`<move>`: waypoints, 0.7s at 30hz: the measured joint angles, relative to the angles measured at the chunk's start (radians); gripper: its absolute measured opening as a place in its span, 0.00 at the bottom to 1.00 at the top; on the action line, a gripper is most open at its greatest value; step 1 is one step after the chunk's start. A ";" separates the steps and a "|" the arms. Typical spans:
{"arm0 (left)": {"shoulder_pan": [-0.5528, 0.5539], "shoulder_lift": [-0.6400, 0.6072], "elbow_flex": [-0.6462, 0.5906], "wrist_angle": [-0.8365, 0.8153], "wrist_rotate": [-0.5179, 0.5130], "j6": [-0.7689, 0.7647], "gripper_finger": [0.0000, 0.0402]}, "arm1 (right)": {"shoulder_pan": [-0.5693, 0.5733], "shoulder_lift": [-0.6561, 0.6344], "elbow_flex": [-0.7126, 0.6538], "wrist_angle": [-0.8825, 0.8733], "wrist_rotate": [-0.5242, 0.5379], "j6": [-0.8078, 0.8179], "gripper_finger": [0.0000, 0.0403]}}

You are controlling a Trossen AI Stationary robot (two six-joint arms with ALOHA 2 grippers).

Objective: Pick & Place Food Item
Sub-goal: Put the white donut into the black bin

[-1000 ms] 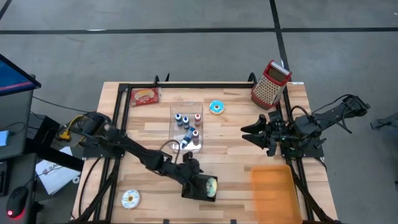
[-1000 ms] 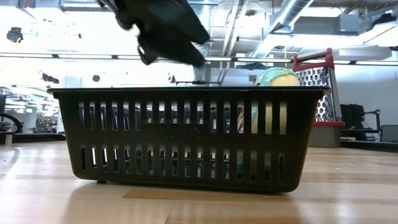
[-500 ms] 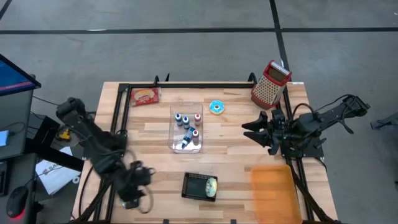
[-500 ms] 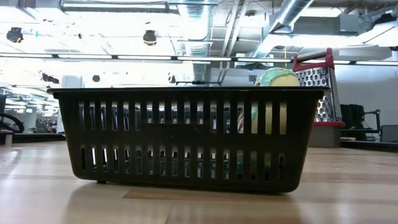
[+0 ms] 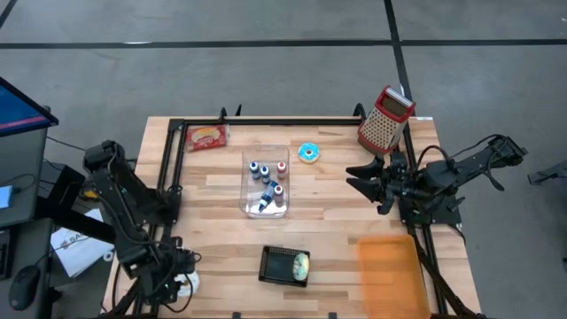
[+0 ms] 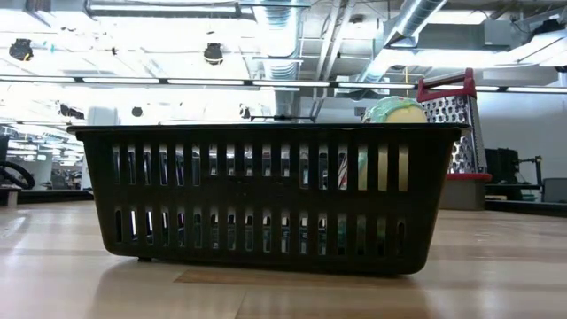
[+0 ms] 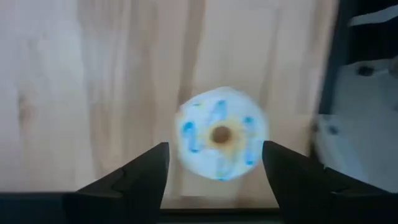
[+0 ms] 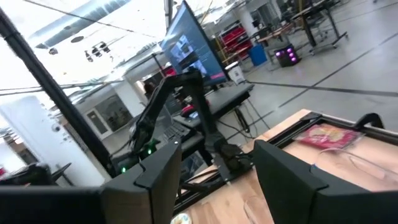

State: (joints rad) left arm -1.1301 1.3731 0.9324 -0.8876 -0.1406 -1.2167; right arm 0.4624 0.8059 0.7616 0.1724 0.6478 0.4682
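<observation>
At the table's front-left corner, the left gripper [image 7: 214, 171] hangs with its fingers spread wide on either side of a white doughnut with blue icing [image 7: 219, 134], holding nothing. A black slatted basket [image 5: 285, 265] near the front edge holds a yellow-green food item [image 5: 301, 265]. The right gripper [image 5: 361, 180] waits by the right edge, jaws parted and empty, near the red-handled grater [image 5: 384, 118].
</observation>
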 joint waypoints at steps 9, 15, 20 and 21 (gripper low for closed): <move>0.004 0.000 -0.163 0.155 0.064 -0.023 0.60 | 0.000 0.000 0.000 -0.003 0.041 0.002 0.48; 0.030 0.001 -0.219 0.249 0.068 -0.015 0.59 | 0.000 0.013 0.000 -0.003 0.061 0.003 0.48; 0.032 0.002 -0.256 0.297 0.088 -0.018 0.59 | 0.000 0.036 0.000 0.000 0.065 0.014 0.48; 0.032 0.002 -0.258 0.291 0.088 -0.018 0.59 | 0.000 0.041 0.000 0.001 0.065 0.020 0.48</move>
State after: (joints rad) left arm -1.0981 1.3754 0.6747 -0.5966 -0.0526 -1.2351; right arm 0.4625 0.8469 0.7616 0.1730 0.7128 0.4877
